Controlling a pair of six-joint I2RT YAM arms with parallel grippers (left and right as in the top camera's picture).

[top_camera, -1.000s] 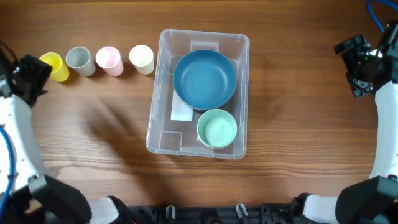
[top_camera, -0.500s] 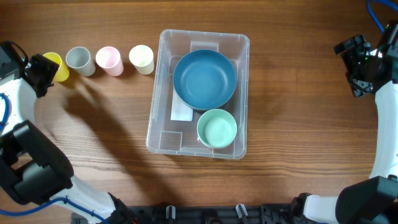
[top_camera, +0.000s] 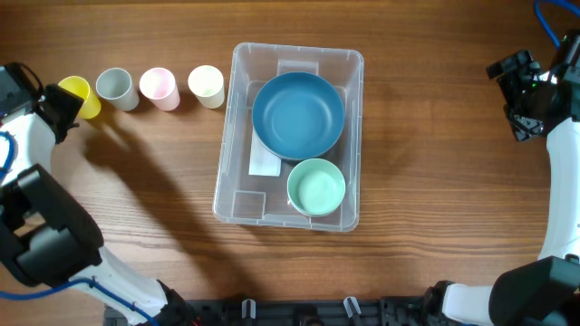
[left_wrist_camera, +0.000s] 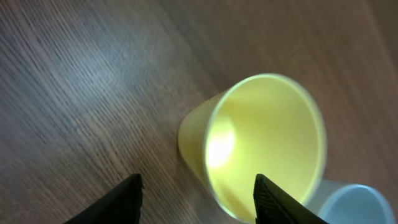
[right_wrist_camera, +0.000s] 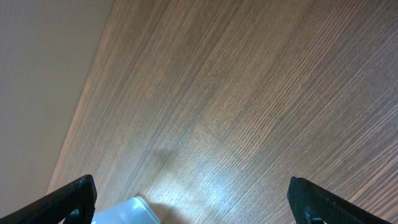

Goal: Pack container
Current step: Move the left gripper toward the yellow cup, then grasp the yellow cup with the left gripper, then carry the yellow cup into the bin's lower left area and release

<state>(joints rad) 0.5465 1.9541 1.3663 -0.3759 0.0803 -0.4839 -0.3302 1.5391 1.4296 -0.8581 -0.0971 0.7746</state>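
The large clear container (top_camera: 234,195) sits mid-table and holds a big blue bowl (top_camera: 297,114) and a small mint-green bowl (top_camera: 316,186). To its left stand a yellow cup (top_camera: 81,96), a grey cup (top_camera: 116,88), a pink cup (top_camera: 159,87) and a cream cup (top_camera: 207,85) in a row. My left gripper (top_camera: 60,110) is open right at the yellow cup; in the left wrist view its fingers (left_wrist_camera: 196,200) straddle the cup's wall (left_wrist_camera: 261,143). My right gripper (top_camera: 518,95) is open and empty at the far right (right_wrist_camera: 193,202).
The container's corner (right_wrist_camera: 127,212) shows at the bottom of the right wrist view. The grey cup's rim (left_wrist_camera: 354,204) sits just beyond the yellow cup. Bare wooden table surrounds the container.
My left arm has swung in toward the yellow cup and closed the gap to it. The right arm and all the cups and bowls have not moved.
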